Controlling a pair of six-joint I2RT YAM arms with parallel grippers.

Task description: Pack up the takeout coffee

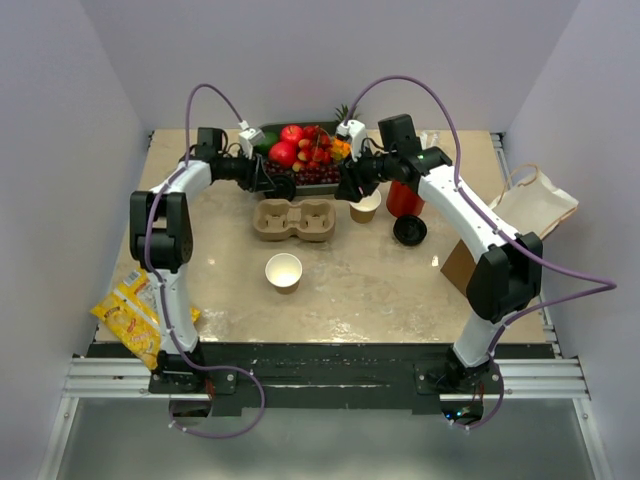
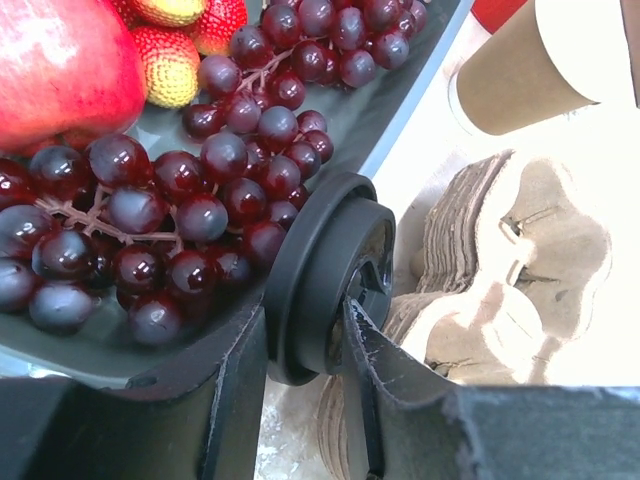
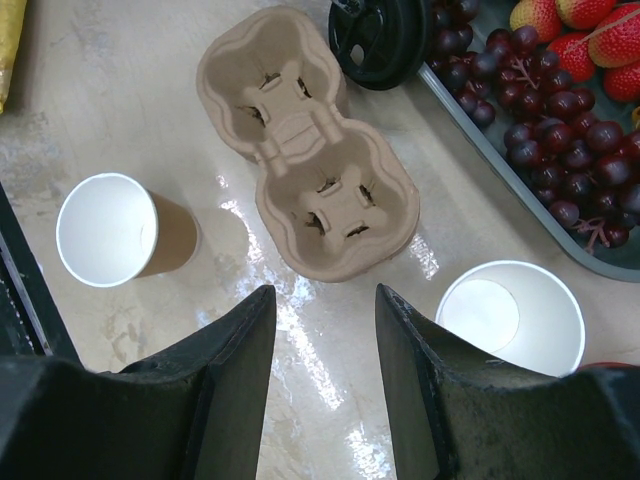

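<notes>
Top external view: on the table [image 1: 380,290], before the tray [image 2: 400,105], by the carrier [image 1: 297,220], a cup [image 1: 365,207] stands open beside the right gripper [image 3: 325,300], jaws apart. The left gripper [image 2: 305,340] is clamped edge-on on the lid [image 2: 330,250]; so thin a hold may slip.

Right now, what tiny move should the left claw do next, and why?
Probably lift straight up a little. The left claw looks shut on the black lid, held on edge next to the fruit tray and beside the cup carrier. Rising first should clear both before it heads to an open cup, which has no lid yet.
</notes>
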